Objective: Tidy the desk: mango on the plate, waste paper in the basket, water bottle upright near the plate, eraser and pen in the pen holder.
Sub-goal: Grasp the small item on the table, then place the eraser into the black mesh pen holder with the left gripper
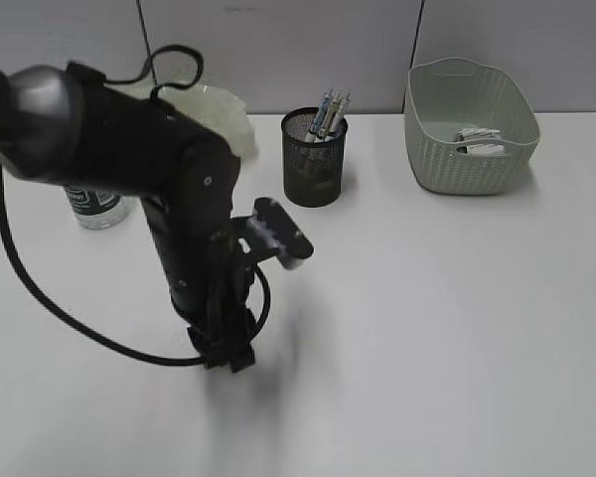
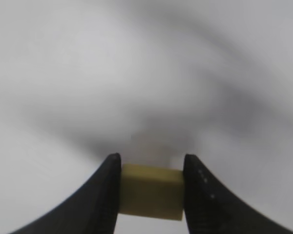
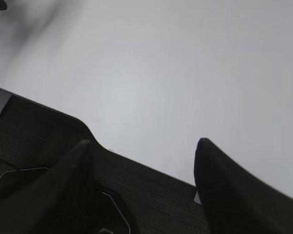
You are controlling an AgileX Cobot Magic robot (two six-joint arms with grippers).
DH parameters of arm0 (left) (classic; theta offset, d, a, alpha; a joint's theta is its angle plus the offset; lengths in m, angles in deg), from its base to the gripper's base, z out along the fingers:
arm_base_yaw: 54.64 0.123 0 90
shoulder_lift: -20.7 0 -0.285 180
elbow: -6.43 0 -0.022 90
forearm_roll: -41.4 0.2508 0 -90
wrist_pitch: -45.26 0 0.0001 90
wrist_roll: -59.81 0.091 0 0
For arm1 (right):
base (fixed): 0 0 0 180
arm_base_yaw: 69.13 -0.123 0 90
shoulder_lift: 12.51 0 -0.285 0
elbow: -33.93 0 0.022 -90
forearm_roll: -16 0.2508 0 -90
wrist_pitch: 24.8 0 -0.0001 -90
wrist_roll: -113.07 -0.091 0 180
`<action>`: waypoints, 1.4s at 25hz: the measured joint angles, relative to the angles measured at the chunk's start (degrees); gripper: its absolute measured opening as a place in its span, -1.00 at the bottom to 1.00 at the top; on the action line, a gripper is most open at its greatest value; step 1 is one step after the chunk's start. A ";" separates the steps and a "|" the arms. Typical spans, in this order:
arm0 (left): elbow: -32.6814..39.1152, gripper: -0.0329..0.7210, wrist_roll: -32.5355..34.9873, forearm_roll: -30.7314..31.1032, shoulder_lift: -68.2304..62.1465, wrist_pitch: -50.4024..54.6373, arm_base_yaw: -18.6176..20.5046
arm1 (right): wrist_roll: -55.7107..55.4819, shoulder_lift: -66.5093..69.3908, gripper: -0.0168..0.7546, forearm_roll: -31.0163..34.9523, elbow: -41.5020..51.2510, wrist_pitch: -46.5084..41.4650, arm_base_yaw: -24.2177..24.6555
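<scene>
A small yellow eraser (image 2: 151, 191) sits squeezed between the two black fingers of my left gripper (image 2: 152, 163), just above the white desk (image 1: 427, 328). In the exterior view the left gripper (image 1: 226, 356) points straight down at the desk's front left. The black mesh pen holder (image 1: 314, 159) stands at the back middle with pens (image 1: 330, 114) in it. Behind the arm the pale green plate (image 1: 219, 109) is partly hidden; the mango is hidden. The water bottle (image 1: 97, 207) stands upright at the left. White-grey waste paper (image 1: 477, 141) lies in the basket (image 1: 469, 124). My right gripper (image 3: 144, 144) is open and holds nothing.
The right gripper hangs over the desk's near edge, with a dark surface (image 3: 151, 195) under it. A black cable (image 1: 40, 288) loops from the left arm across the desk's left side. A grey partition wall (image 1: 308, 50) runs along the back.
</scene>
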 joint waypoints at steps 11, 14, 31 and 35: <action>-23.78 -0.12 -0.60 -1.65 0.67 2.58 5.87 | 0.00 0.00 0.36 0.00 0.00 0.00 0.00; -27.25 -0.12 -0.72 -5.44 0.67 -1.71 8.73 | 0.00 0.00 0.36 0.00 0.00 0.00 0.00; -28.05 -0.12 -0.79 -23.41 -8.65 -29.80 10.91 | 0.00 0.00 0.36 0.00 0.00 0.06 0.00; -28.05 -0.12 -0.79 -24.59 -10.86 -34.22 10.99 | 0.00 0.00 0.36 0.00 0.00 0.06 0.00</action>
